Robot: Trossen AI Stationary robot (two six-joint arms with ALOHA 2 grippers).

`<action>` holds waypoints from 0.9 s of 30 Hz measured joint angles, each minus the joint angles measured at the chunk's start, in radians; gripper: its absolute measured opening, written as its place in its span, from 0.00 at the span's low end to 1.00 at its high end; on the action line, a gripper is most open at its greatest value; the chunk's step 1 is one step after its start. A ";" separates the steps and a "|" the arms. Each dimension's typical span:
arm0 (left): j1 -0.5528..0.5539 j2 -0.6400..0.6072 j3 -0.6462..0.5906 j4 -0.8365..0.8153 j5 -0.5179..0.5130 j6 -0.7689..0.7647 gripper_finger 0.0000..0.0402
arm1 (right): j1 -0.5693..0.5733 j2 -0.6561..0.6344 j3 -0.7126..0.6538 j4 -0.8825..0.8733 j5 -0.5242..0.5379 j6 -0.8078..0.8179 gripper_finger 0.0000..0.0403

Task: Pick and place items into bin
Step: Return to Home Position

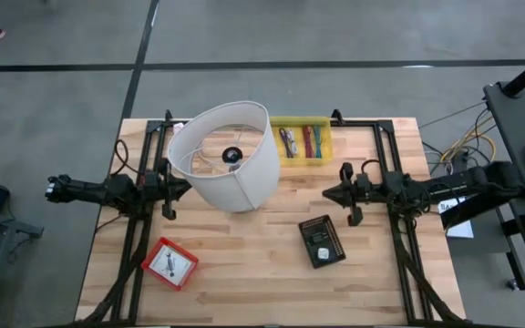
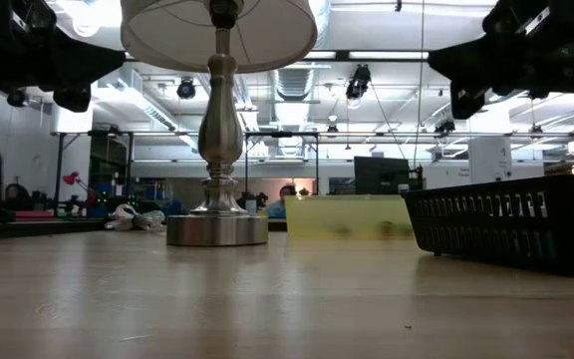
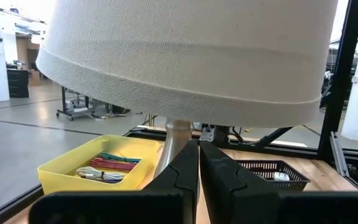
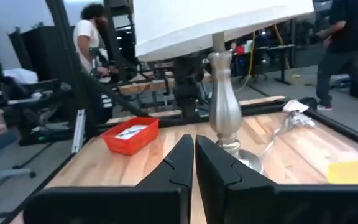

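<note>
- Looking down at the table (image 1: pixel 244 292): got the left claw (image 1: pixel 186 188) parked right beside the shade of the lamp (image 1: pixel 231 155), tips pressed together, nothing between them.
- Checked the left wrist camera too: both fingers flat against each other, pointing at the lamp's metal stem.
- Same deal with the right claw (image 1: pixel 326 192): squeezed together and empty, facing the lamp from the other side, a little apart from the shade.
- Got the red bin (image 1: pixel 154 254) sitting toward the table corner on the left arm's side, well apart from the left claw, with white cards (image 1: pixel 168 262) lying inside.
- Can spot that bin from the right wrist camera as well, out past the closed tips and off to one side of the lamp's base, something white showing in it.
- Found the coloured cables (image 1: pixel 301 142) lying in the yellow tray (image 1: pixel 301 120) at the table's edge just beside the lamp, roughly between the two claws and touching neither.
- Also got a black basket (image 1: pixel 322 241) near the right claw, on the side away from the yellow tray. Something small and white inside, can't tell what.
</note>
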 joint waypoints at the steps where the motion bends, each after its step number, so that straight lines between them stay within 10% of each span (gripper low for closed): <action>1: 0.000 -0.001 0.000 0.000 0.000 0.000 0.00 | -0.019 -0.023 -0.008 -0.013 -0.018 0.008 0.02; 27: -0.001 -0.006 -0.006 -0.008 0.043 0.017 0.00 | 0.213 -0.822 -0.081 -0.771 0.325 -0.085 0.02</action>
